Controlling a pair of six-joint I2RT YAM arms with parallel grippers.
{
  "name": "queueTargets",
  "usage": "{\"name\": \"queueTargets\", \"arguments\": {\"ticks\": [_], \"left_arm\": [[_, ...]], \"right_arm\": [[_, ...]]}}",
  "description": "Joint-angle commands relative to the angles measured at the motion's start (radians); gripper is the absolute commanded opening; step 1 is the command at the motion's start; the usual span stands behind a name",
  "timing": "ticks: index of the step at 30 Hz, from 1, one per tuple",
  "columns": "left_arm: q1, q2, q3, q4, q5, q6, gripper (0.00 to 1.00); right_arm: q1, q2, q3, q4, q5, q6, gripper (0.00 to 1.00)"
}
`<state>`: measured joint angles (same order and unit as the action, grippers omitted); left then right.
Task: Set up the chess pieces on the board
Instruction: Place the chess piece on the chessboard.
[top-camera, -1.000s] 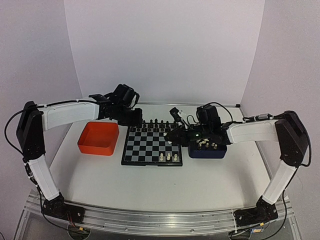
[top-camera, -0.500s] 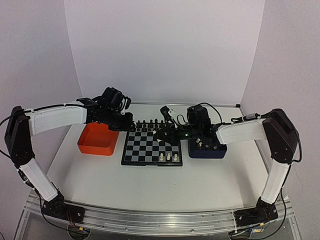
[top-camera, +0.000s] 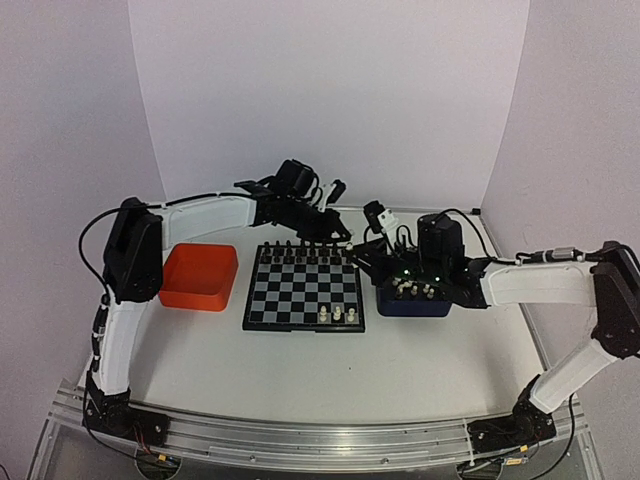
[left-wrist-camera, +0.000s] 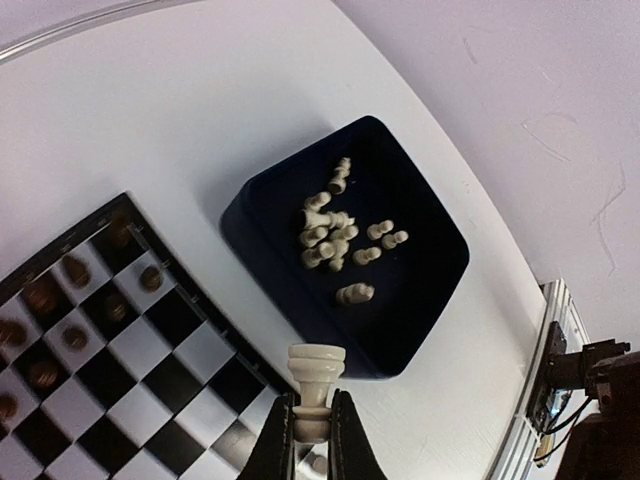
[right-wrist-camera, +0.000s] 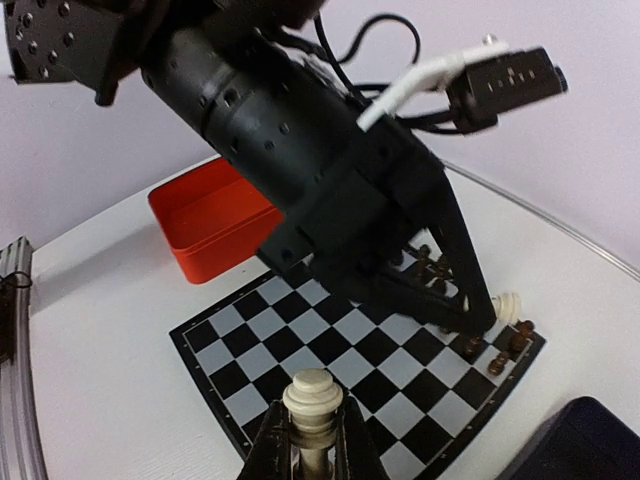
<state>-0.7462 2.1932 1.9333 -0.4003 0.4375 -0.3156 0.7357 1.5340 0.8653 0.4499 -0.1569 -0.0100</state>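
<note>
White table: open room near you, crowded far right. Black-and-grey checkered chessboard lies between orange plastic tray and dark blue tray. Your left hand has swung from the orange tray to the board's far-right corner; your right hand backed toward the blue tray. Each pinches one cream-white chess piece, nearly shut. Three stand on the near row, more in the blue tray. Placements pending, I'd say; mind the black chessmen row.

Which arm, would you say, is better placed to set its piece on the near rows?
Probably the right: both grippers hold a cream piece, but the right gripper is beside the board's right edge, nearer the standing white pieces; the left gripper hangs over the far black row.
</note>
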Motion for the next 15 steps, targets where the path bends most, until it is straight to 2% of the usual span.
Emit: {"name": "queueTargets", "arguments": {"ticks": [1, 6, 12, 15], "left_arm": [[-0.052, 0.168, 0.275, -0.051, 0.08, 0.053, 0.0], [-0.071, 0.306, 0.444, -0.037, 0.102, 0.028, 0.0], [-0.094, 0.402, 0.549, -0.007, 0.023, 0.012, 0.02], [-0.094, 0.427, 0.554, 0.019, -0.015, -0.007, 0.03]], "right_arm": [[-0.002, -0.09, -0.053, 0.005, 0.169, -0.035, 0.0], [-0.009, -0.142, -0.088, -0.007, 0.233, -0.042, 0.0], [-0.013, -0.182, -0.11, -0.021, 0.271, -0.052, 0.0], [-0.015, -0.197, -0.116, -0.026, 0.287, -0.059, 0.0]]}}
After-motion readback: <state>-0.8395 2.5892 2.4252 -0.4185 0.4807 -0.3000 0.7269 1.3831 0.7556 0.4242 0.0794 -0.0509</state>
